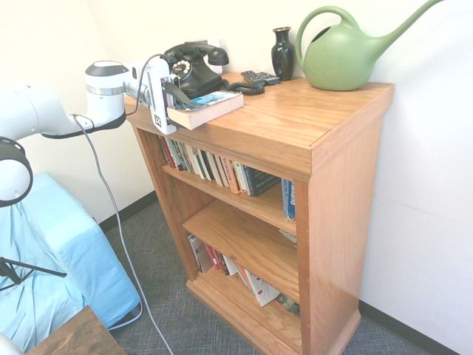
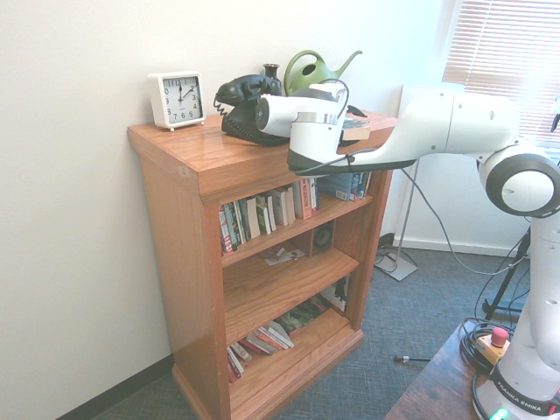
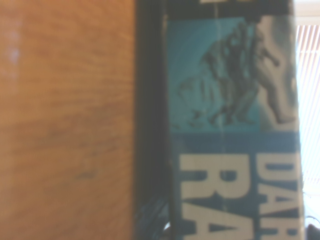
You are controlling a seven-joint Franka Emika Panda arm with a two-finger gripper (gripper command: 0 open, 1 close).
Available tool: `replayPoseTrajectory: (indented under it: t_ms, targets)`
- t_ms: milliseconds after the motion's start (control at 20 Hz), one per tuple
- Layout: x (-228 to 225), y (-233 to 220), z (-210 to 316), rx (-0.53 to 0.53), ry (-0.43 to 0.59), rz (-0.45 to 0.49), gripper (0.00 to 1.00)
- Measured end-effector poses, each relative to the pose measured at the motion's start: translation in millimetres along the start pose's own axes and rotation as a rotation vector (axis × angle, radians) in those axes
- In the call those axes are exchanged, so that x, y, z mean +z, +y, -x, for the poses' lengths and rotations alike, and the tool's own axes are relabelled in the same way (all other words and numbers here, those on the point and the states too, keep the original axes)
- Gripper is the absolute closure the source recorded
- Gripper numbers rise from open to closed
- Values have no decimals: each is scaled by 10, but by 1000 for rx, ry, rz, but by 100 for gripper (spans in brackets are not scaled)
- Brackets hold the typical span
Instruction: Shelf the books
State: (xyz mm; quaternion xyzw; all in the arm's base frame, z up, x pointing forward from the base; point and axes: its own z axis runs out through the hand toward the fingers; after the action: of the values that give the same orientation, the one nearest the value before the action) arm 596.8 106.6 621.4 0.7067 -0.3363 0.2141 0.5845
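Observation:
A thick paperback book (image 1: 211,105) with a blue-teal pictorial cover lies flat on top of the wooden bookshelf (image 1: 295,111), in front of the black telephone (image 1: 194,66). Its cover and large white lettering fill the wrist view (image 3: 230,125) beside bare wood. My gripper (image 1: 181,103) reaches in level from the left and sits at the book's near end, at the shelf top's left edge. In the second exterior view the wrist covers that end, and only the book's far part (image 2: 354,129) shows.
On top also stand a green watering can (image 1: 344,55), a dark vase (image 1: 283,52), a remote (image 1: 260,76) and a white clock (image 2: 177,99). The upper shelf holds a row of books (image 1: 222,170). The middle shelf (image 1: 244,240) is mostly bare. More books lean on the bottom shelf.

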Motion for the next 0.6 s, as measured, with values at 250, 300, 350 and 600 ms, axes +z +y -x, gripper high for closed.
replayPoseTrajectory:
  t_ms: [250, 300, 350, 600]
  targets:
    - [69, -38, 21, -12, -17, 5, 100]
    - [76, -41, 23, -13, -20, 5, 100]
    - [80, -41, 23, -13, -21, 5, 100]
    - [87, -16, 3, -8, -22, -5, 100]
